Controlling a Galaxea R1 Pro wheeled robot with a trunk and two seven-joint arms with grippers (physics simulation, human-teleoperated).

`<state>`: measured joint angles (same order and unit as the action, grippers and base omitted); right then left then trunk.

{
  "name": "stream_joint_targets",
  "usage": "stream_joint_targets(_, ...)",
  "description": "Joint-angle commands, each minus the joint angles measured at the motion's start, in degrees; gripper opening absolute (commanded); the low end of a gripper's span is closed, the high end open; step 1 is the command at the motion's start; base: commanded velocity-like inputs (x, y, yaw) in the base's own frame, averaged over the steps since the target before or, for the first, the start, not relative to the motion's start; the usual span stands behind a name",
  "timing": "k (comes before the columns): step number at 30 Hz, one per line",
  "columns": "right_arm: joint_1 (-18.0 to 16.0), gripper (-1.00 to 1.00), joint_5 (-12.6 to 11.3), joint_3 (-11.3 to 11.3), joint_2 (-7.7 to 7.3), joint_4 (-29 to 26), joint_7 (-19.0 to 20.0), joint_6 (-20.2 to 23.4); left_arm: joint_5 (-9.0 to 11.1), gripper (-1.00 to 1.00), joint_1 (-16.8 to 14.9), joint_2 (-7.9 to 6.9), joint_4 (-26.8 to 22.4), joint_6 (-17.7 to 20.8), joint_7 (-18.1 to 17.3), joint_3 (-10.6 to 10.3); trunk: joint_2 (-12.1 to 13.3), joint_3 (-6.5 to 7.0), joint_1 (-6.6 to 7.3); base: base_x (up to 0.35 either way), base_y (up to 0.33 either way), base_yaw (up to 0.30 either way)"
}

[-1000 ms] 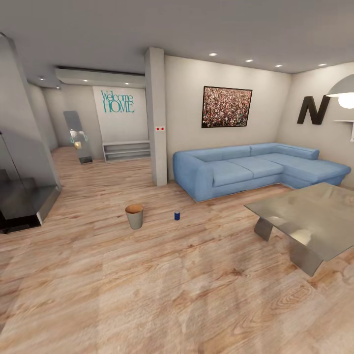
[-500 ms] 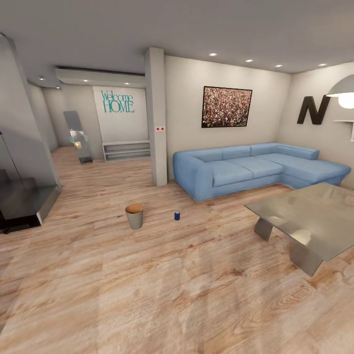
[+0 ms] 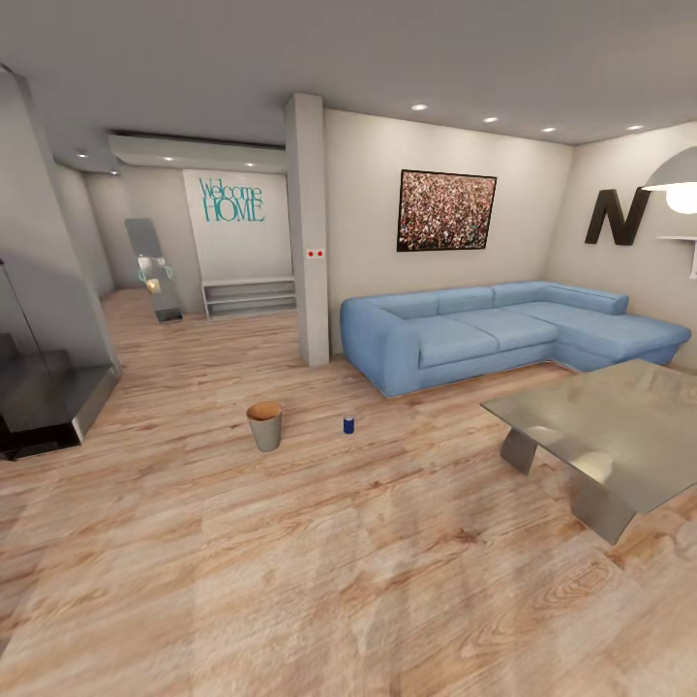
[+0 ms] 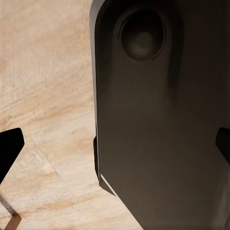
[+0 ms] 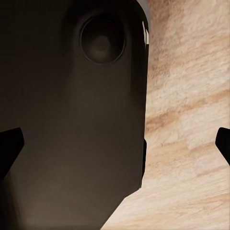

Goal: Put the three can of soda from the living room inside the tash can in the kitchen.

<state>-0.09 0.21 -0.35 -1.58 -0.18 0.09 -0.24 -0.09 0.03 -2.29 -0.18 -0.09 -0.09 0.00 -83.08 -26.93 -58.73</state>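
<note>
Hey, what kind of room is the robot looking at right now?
A home living room, most likely: a light blue corner sofa, a grey low table on pale wood plank floor, and a large black letter N on the wall.

Pale wood plank floor [image 3: 319, 571] fills the lower frame. Light blue corner sofa [image 3: 503, 334] stands against the off-white back wall at centre right, below a framed picture [image 3: 446, 210]. Black letter N [image 3: 616, 217] at upper right, beside a lit lamp [image 3: 681, 184]. Grey low table [image 3: 610, 431] at right. Grey pillar [image 3: 306, 227] at centre; teal "Welcome HOME" lettering [image 3: 230, 199] at upper left. Recessed ceiling spots lit.
</note>
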Motion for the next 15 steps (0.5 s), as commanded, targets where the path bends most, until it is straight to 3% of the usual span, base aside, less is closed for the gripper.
stream_joint_targets(1,0.0,1.0,-0.01,0.0,0.0,0.0,0.0,0.0,0.0,1.0,-0.01,0.0,0.0,0.0,0.0,0.0,0.0,0.0,0.0,0.0,0.0,0.0)
stream_joint_targets(15,0.0,1.0,-0.02,0.0,0.0,0.0,0.0,-0.02,0.0,1.0,-0.02,0.0,0.0,0.0,0.0,0.0,0.0,0.0,0.0,0.0,0.0,0.0)
